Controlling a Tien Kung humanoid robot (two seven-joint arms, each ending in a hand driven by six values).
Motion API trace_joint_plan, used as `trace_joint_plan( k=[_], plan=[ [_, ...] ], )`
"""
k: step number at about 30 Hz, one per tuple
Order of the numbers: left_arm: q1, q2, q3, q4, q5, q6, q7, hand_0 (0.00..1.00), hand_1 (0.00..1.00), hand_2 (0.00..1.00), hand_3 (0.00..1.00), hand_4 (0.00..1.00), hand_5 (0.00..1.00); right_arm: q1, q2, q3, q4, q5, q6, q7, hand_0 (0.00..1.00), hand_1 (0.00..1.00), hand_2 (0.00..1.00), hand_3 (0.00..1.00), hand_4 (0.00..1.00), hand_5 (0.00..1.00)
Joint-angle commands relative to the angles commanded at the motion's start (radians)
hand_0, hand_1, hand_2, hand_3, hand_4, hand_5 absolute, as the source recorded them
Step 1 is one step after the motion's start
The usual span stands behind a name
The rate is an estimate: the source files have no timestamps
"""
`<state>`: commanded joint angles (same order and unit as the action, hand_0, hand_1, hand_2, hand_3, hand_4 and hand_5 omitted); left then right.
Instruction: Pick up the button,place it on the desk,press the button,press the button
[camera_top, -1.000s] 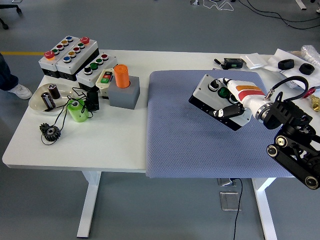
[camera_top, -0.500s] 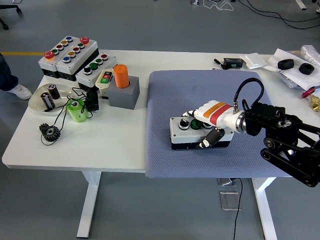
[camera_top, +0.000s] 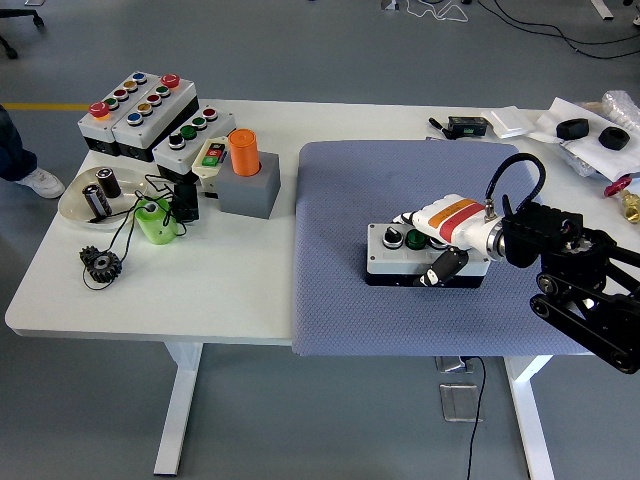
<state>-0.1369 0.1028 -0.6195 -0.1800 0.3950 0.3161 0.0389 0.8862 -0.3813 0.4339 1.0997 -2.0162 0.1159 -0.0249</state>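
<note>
Three button boxes (camera_top: 150, 110) stand together at the table's (camera_top: 250, 290) far left corner, grey-topped with black bases, carrying rows of red, yellow, blue, green and black caps. Just in front of them lie a clear dish (camera_top: 85, 205) holding two dark cylinders, a green cup (camera_top: 155, 222) tangled with black wire, and a black gear (camera_top: 100, 265) nearest the front edge. Beside those sits a small cream switch plate (camera_top: 211, 154) with a red and a green key, leaning against a grey block (camera_top: 250, 190) that has an orange cylinder (camera_top: 243, 152) standing upright in its top.

A blue-grey mat (camera_top: 340, 300) covers the table's right half. On it, at about its middle, rests the button box (camera_top: 395, 258) of the task: a light grey lid over a black base, lying flat, with a black knob and a green cap visible at its left end.

The right hand (camera_top: 442, 240), white with an orange and red band across its back, lies over the box's right part, fingers curled over the top and far side and the dark thumb (camera_top: 444, 266) pressed against the near face, so it grips the box. Its black arm (camera_top: 580, 285) enters from the right edge.

At the far right corner lie a small black device (camera_top: 466, 126), white packets (camera_top: 510, 121) and two black pieces (camera_top: 590, 132). No lettering is legible anywhere.
</note>
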Motion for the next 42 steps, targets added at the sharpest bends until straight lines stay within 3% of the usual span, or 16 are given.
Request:
trace_joint_plan(
  k=[3, 4, 9, 10, 15, 16, 17, 21, 27, 29, 33, 34, 39, 40, 42],
  plan=[
    [0.001, -0.001, -0.01, 0.0, 0.012, 0.001, 0.003, 0.644, 0.702, 0.701, 0.499, 0.315, 0.998, -0.014, -0.007, 0.008, -0.003, -0.007, 0.023, -0.002, 0.289, 0.198, 0.331, 0.608, 0.661, 0.562],
    [0.002, -0.001, -0.009, 0.0, 0.011, 0.001, 0.002, 0.644, 0.702, 0.701, 0.499, 0.315, 0.998, -0.02, -0.01, 0.012, -0.006, -0.006, 0.028, -0.001, 0.895, 0.766, 0.798, 0.884, 0.697, 0.503],
    [0.005, -0.002, -0.015, 0.0, 0.019, 0.0, 0.003, 0.644, 0.702, 0.701, 0.499, 0.315, 0.998, -0.045, -0.02, 0.04, -0.005, 0.005, 0.017, 0.011, 0.895, 0.766, 0.798, 0.884, 0.697, 0.503],
    [0.005, -0.001, -0.016, 0.0, 0.021, 0.0, 0.004, 0.644, 0.701, 0.701, 0.499, 0.314, 0.998, -0.048, -0.022, 0.045, -0.004, 0.006, 0.008, 0.02, 0.969, 0.869, 0.917, 0.998, 0.843, 0.383],
    [0.006, -0.001, -0.02, 0.0, 0.026, -0.001, 0.005, 0.644, 0.701, 0.701, 0.499, 0.314, 0.998, -0.066, -0.039, 0.053, 0.013, 0.034, -0.064, 0.097, 0.969, 0.869, 0.917, 0.998, 0.843, 0.383],
    [0.006, -0.001, -0.02, 0.0, 0.026, -0.001, 0.005, 0.644, 0.701, 0.7, 0.499, 0.314, 0.998, -0.068, -0.042, 0.053, 0.017, 0.04, -0.071, 0.104, 0.998, 0.929, 0.972, 0.998, 0.885, 0.303],
    [0.006, -0.001, -0.021, 0.0, 0.026, -0.001, 0.005, 0.644, 0.701, 0.7, 0.499, 0.314, 0.998, -0.071, -0.046, 0.053, 0.023, 0.052, -0.078, 0.113, 0.998, 0.929, 0.972, 0.998, 0.885, 0.303],
    [0.006, -0.002, -0.02, 0.0, 0.024, -0.001, 0.005, 0.644, 0.701, 0.7, 0.499, 0.314, 0.998, -0.084, -0.059, 0.07, 0.047, 0.081, -0.079, 0.115, 0.998, 0.929, 0.972, 0.998, 0.885, 0.303],
    [0.006, -0.001, -0.02, 0.0, 0.027, -0.002, 0.005, 0.644, 0.701, 0.701, 0.499, 0.312, 0.998, -0.113, -0.079, 0.124, 0.103, 0.129, -0.041, 0.096, 0.998, 0.938, 0.993, 0.998, 0.898, 0.278],
    [0.007, -0.001, -0.019, 0.0, 0.025, -0.001, 0.004, 0.644, 0.701, 0.701, 0.499, 0.311, 0.998, -0.138, -0.099, 0.162, 0.14, 0.156, -0.043, 0.095, 0.998, 0.929, 0.988, 0.998, 0.901, 0.292],
    [0.008, -0.001, -0.021, 0.0, 0.026, -0.001, 0.003, 0.644, 0.701, 0.701, 0.499, 0.311, 0.998, -0.204, -0.154, 0.271, 0.238, 0.223, -0.101, 0.07, 0.998, 0.929, 0.988, 0.998, 0.901, 0.292],
    [0.007, 0.0, -0.026, 0.0, 0.033, -0.001, 0.004, 0.643, 0.701, 0.701, 0.499, 0.311, 0.998, -0.222, -0.172, 0.299, 0.265, 0.241, -0.123, 0.059, 0.886, 0.766, 0.812, 0.975, 0.877, 0.29],
    [0.002, 0.003, -0.039, 0.0, 0.048, -0.001, 0.007, 0.643, 0.701, 0.701, 0.499, 0.311, 0.998, -0.296, -0.258, 0.409, 0.386, 0.296, -0.211, 0.014, 0.886, 0.766, 0.812, 0.975, 0.877, 0.29],
    [0.001, 0.003, -0.04, 0.0, 0.048, -0.001, 0.006, 0.643, 0.701, 0.701, 0.499, 0.312, 0.998, -0.31, -0.275, 0.418, 0.405, 0.319, -0.228, 0.004, 0.368, 0.16, 0.296, 0.813, 0.726, 0.374],
    [-0.002, 0.003, -0.037, 0.0, 0.043, -0.001, 0.006, 0.643, 0.701, 0.701, 0.499, 0.312, 0.998, -0.336, -0.307, 0.423, 0.438, 0.374, -0.264, -0.018, 0.368, 0.16, 0.296, 0.813, 0.726, 0.374]
  ],
)
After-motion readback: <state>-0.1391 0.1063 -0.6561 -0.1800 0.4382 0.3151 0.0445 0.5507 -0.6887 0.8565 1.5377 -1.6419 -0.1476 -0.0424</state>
